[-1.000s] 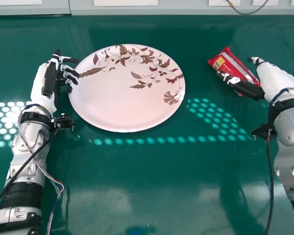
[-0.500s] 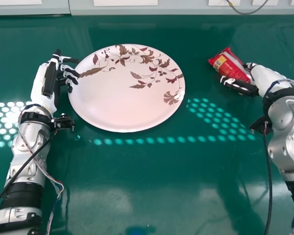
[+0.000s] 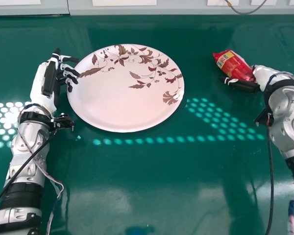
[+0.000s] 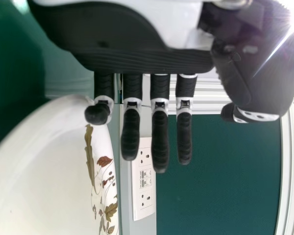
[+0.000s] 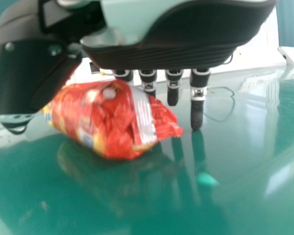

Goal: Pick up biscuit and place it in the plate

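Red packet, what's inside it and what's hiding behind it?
The red packet is wrapped up, so its inside can't be seen. Behind it, in the right wrist view, are fingers of the right hand; the packet covers parts of some.

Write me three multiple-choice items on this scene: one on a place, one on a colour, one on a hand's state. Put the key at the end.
1. Where is the biscuit packet relative to the plate?
A. On it
B. To its left
C. To its right

2. What is the packet's main colour?
A. Blue
B. Red
C. Green

3. How is the left robot hand?
A. Open, holding nothing
B. Clenched in a fist
C. Pinching the packet

Key:
1. C: the head view shows bare table between the plate and the packet on its right.
2. B: its wrapper looks red in the head and right wrist views.
3. A: the left wrist view shows its fingers extended, with nothing in their grasp.
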You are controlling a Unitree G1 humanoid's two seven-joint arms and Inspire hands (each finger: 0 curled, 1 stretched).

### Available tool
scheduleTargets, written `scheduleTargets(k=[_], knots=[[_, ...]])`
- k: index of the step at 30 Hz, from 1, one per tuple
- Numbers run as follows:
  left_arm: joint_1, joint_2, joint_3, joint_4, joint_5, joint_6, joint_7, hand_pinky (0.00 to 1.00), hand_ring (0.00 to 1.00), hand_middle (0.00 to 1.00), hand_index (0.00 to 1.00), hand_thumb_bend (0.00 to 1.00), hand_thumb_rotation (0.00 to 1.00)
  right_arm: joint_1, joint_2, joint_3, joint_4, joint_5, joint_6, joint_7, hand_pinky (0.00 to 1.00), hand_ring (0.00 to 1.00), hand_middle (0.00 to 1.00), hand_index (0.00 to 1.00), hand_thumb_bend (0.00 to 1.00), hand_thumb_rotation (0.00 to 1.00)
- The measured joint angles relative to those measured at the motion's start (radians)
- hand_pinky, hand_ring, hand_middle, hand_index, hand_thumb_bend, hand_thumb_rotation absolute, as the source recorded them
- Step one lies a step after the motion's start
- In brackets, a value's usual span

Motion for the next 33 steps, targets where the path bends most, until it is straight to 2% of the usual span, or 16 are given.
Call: scheduleTargets(k=[4,7,8,10,12,13,14,16,18,21,22,24,25,29,33], knots=[[0.005,0.004,0.0,-0.018,0.001,0.0,0.0,0.05,0.23,0.3,0.48,0.48,0.08,-0.03,0.0,0.012,0.042,0.011,-0.004,-0.003,0.7,0.93,1.0,1.0,1.0,0.5],[0.009,0.005,0.0,-0.037,0.001,0.002,0.003,0.05,0.23,0.3,0.48,0.48,0.08,-0.04,0.003,0.026,0.065,0.011,-0.007,-0.024,0.72,0.91,0.99,0.99,1.0,0.41],[0.009,0.005,0.0,-0.043,0.001,0.004,0.003,0.05,0.23,0.3,0.48,0.48,0.08,-0.045,0.005,0.032,0.078,0.01,-0.011,-0.036,0.7,0.89,0.97,0.98,1.0,0.36],[0.012,0.006,0.0,-0.049,0.001,0.011,0.006,0.05,0.23,0.3,0.48,0.48,0.08,-0.059,0.008,0.051,0.109,0.001,-0.018,-0.06,0.54,0.78,0.91,0.96,1.0,0.27],[0.019,0.006,0.0,-0.059,0.001,0.019,0.007,0.05,0.23,0.3,0.48,0.48,0.08,-0.083,0.015,0.072,0.156,-0.011,-0.023,-0.084,0.45,0.68,0.82,0.84,0.94,0.11],[0.022,0.006,0.0,-0.064,0.001,0.02,0.007,0.05,0.22,0.29,0.48,0.48,0.08,-0.097,0.016,0.079,0.187,-0.013,-0.034,-0.098,0.39,0.56,0.7,0.8,0.9,0.06],[0.027,0.006,0.0,-0.067,0.001,0.022,0.008,0.05,0.22,0.29,0.48,0.48,0.08,-0.105,0.016,0.085,0.216,-0.015,-0.06,-0.132,0.32,0.48,0.61,0.78,0.72,0.03],[0.032,0.007,0.0,-0.075,0.001,0.025,0.01,0.05,0.23,0.29,0.48,0.49,0.08,-0.105,0.007,0.095,0.256,-0.023,-0.116,-0.207,0.29,0.43,0.54,0.71,0.57,0.01],[0.034,0.007,0.001,-0.078,0.001,0.027,0.015,0.05,0.23,0.3,0.48,0.49,0.08,-0.103,-0.001,0.116,0.279,-0.04,-0.164,-0.269,0.29,0.4,0.5,0.63,0.52,0.0],[0.035,0.007,0.001,-0.087,0.001,0.039,0.018,0.05,0.23,0.3,0.48,0.49,0.08,-0.103,-0.007,0.14,0.294,-0.063,-0.198,-0.311,0.35,0.39,0.51,0.55,0.51,0.0],[0.037,0.007,0.001,-0.091,0.001,0.042,0.018,0.05,0.23,0.3,0.48,0.49,0.08,-0.103,-0.007,0.142,0.295,-0.064,-0.201,-0.319,0.35,0.39,0.51,0.57,0.51,0.0],[0.041,0.007,0.001,-0.103,0.001,0.048,0.018,0.04,0.23,0.3,0.48,0.49,0.08,-0.102,-0.008,0.143,0.292,-0.065,-0.203,-0.323,0.33,0.41,0.54,0.71,0.52,0.0],[0.043,0.008,0.001,-0.108,0.001,0.05,0.018,0.04,0.23,0.3,0.48,0.49,0.08,-0.1,-0.009,0.143,0.288,-0.065,-0.202,-0.323,0.32,0.41,0.54,0.72,0.52,0.0],[0.047,0.007,0.002,-0.119,0.001,0.052,0.017,0.04,0.22,0.3,0.48,0.49,0.08,-0.092,-0.012,0.14,0.273,-0.061,-0.2,-0.322,0.31,0.41,0.54,0.69,0.52,0.0],[0.052,0.007,0.001,-0.121,0.001,0.052,0.017,0.05,0.23,0.3,0.48,0.48,0.08,-0.092,-0.013,0.142,0.276,-0.063,-0.203,-0.322,0.36,0.42,0.54,0.65,0.52,0.0]])
